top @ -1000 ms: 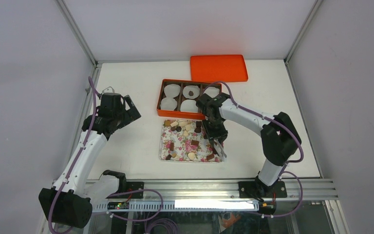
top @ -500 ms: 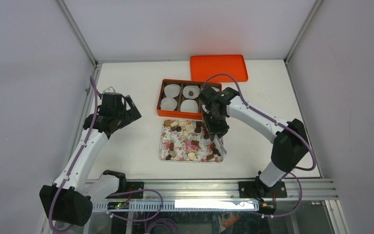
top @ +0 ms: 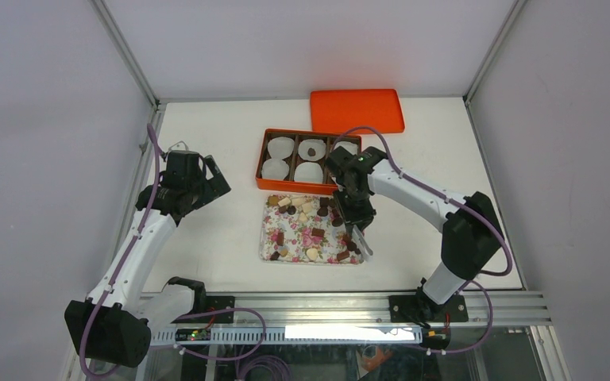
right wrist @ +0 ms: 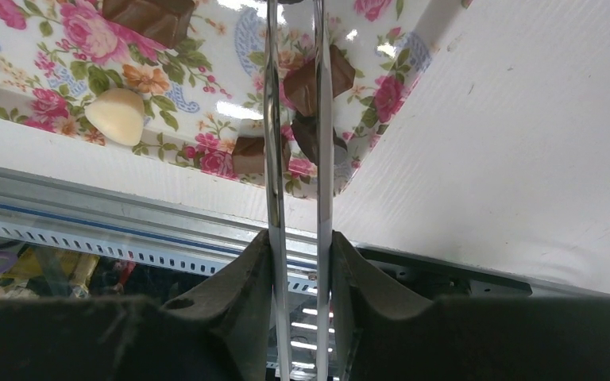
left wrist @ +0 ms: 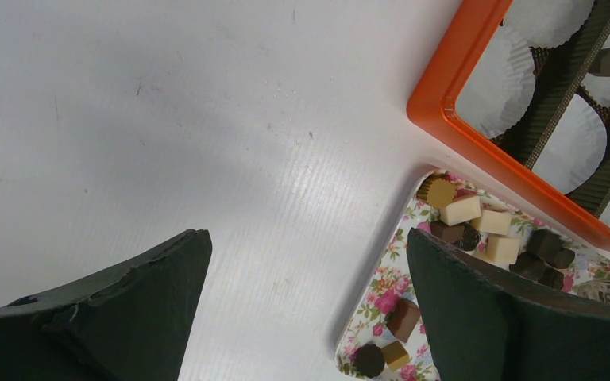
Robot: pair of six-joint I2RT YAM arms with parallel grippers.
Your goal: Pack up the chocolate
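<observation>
Chocolate point(top: 311, 150) has barely begun to go in. One dark piece sits in the middle cell of the far row of the orange box point(top: 294, 185), in one of its white paper cups point(top: 282, 146). The other cups in view hold nothing, and the cell at the box's 4 o'clock corner is hidden under the right arm.

All the rest, brown and cream alike, lies scattered on the flowered tray point(top: 270, 216), just at 6 o'clock of the box.

The right gripper point(right wrist: 298, 246) is clenched on metal tweezers point(right wrist: 322, 159) over the tray's 4 o'clock corner. Their tips run out of the wrist view, so whether they carry a piece cannot be told.

The left gripper point(left wrist: 310, 317) hangs released over the table point(top: 222, 135), at 9 o'clock of the box. The orange lid point(top: 357, 110) lies at 1 o'clock of the box.

On this showing the job is near its start, with most of the filling, and probably the closing, left to do.
</observation>
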